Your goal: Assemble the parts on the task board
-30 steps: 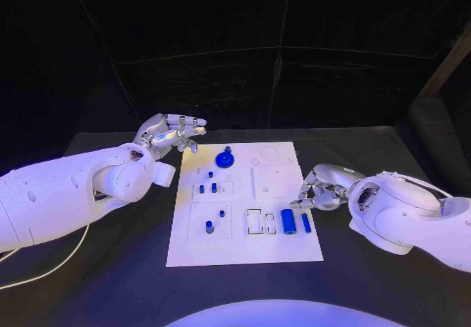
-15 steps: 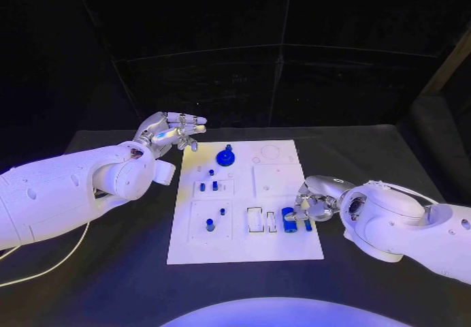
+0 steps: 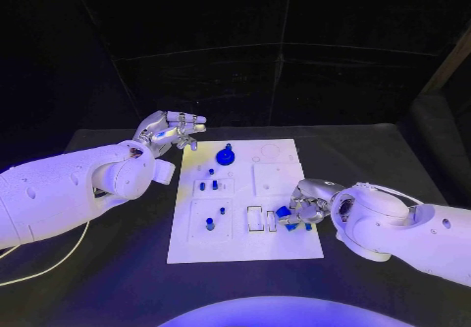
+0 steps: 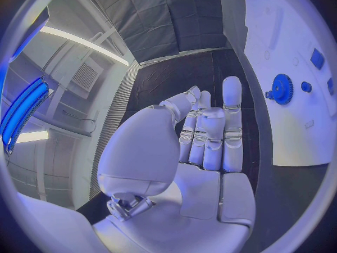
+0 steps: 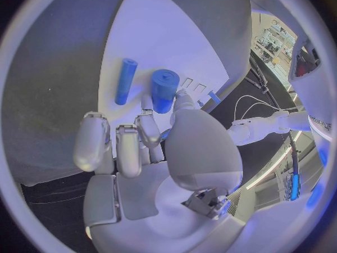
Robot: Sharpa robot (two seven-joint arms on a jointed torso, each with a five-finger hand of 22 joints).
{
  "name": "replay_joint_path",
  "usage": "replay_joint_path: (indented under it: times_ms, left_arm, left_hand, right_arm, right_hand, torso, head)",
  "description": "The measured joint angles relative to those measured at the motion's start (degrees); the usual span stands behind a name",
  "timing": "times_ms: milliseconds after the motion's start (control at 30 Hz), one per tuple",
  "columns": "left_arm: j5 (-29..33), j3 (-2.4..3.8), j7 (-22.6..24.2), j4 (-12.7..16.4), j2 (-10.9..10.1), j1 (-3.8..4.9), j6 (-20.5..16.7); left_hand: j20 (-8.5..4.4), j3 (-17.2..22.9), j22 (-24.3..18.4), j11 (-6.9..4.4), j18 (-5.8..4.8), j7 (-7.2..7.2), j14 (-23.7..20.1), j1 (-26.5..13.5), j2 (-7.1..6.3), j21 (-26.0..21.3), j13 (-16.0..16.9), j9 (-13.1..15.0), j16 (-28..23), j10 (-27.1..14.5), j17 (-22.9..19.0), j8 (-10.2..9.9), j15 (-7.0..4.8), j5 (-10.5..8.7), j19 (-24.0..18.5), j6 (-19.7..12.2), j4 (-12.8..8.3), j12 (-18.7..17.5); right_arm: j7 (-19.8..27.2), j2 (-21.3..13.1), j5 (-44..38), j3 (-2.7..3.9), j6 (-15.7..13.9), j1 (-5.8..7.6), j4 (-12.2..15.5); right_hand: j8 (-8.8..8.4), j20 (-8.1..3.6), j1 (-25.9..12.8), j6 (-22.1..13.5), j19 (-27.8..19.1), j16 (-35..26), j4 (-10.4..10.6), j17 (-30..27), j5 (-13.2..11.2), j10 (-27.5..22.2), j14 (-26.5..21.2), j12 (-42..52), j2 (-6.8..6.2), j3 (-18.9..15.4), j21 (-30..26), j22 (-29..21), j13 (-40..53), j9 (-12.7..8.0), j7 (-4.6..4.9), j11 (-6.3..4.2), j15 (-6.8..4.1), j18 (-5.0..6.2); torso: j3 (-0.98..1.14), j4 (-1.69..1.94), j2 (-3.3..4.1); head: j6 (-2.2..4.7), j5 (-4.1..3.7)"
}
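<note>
A thick blue cylinder (image 5: 164, 91) is about to be gripped by the right hand (image 3: 306, 208) (over the board (image 3: 246, 248)); the left hand (image 3: 169, 132) is held curled, empty.

Before me a black worktop (image 3: 118, 272) stretches to dark panelled walls (image 3: 246, 82). From my left wrist I see a pale ceiling with a bright strip light (image 4: 77, 42) and a vent grille (image 4: 87, 76).
</note>
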Motion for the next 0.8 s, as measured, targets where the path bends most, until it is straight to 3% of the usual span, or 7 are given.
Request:
replay_joint_path:
  times_ms: [300, 500, 600, 800]
  left_arm:
    - [0.0, -0.02, 0.0, 0.1, -0.2, 0.0, 0.1]
    - [0.0, -0.03, 0.0, 0.1, -0.3, 0.0, 0.1]
    - [0.0, -0.04, -0.1, 0.1, -0.4, 0.0, 0.1]
    - [0.0, -0.05, -0.1, 0.1, -0.4, 0.0, 0.2]
  left_hand:
    - [0.0, 0.0, 0.0, 0.0, 0.0, 0.0, 0.0, 0.0, 0.0, 0.0, 0.0, 0.0, 0.0, 0.0, 0.0, 0.0, 0.0, 0.0, 0.0, 0.0, 0.0, 0.0]
    - [0.0, 0.0, 0.0, 0.0, 0.0, 0.0, 0.0, 0.0, 0.0, 0.0, 0.0, 0.0, 0.0, 0.0, 0.0, 0.0, 0.0, 0.0, 0.0, 0.0, 0.0, 0.0]
    - [0.0, 0.0, 0.0, 0.0, 0.0, 0.0, 0.0, 0.0, 0.0, 0.0, 0.0, 0.0, 0.0, 0.0, 0.0, 0.0, 0.0, 0.0, 0.0, 0.0, 0.0, 0.0]
    - [0.0, -0.3, 0.0, 0.0, -0.01, 0.0, 0.0, -0.3, 0.26, 0.0, 0.1, 0.0, 0.0, 0.0, 0.0, 0.2, 0.0, 0.0, 0.0, 0.0, 0.0, 0.3]
  right_arm:
    - [-0.6, 1.1, -0.5, 0.37, 0.0, -0.44, -0.4]
    - [-0.7, 0.7, -0.8, 0.23, -1.3, -0.74, 0.1]
    - [-0.6, 0.2, -0.9, 0.01, -2.7, -0.99, 0.8]
    - [-0.6, -1.2, -0.5, -0.24, -7.4, -1.32, 2.6]
  right_hand:
    - [0.59, 0.0, 1.0, -0.3, 0.0, 0.2, -0.2, 0.0, 1.1, 0.0, 0.0, 0.0, 0.99, -0.2, 0.2, 0.3, 0.7, 0.2, 0.13, 0.0, 0.0, 0.01]
    - [0.97, 0.0, 2.1, -0.2, 0.0, 0.5, -0.1, 0.0, 4.4, 0.2, 0.0, 0.8, 2.56, -0.3, 0.4, 0.7, 2.2, 0.7, -0.02, 0.2, 0.0, 0.0]
    - [1.58, 0.0, 2.7, 0.0, 0.0, 0.5, -0.1, 0.0, 5.6, 0.6, 0.2, 1.1, 3.25, -0.3, 0.4, 0.9, 2.7, 1.2, -0.6, -0.14, -0.21, 0.0]
    - [1.98, -0.21, 4.6, 0.3, 0.2, 0.5, -1.1, 0.0, 8.3, 0.8, 0.0, 1.1, 4.02, -0.3, 0.7, 1.1, 3.0, 1.3, -0.51, -0.4, -0.41, 0.01]
  torso:
    - [-0.03, -0.01, -0.01]
    - [-0.02, -0.01, -0.02]
    - [-0.01, -0.03, -0.04]
    - [-0.01, -0.09, -0.05]
  head:
    - [-0.3, 0.09]
    - [-0.4, 0.03]
    - [-0.4, 0.13]
    - [-0.31, 0.19]
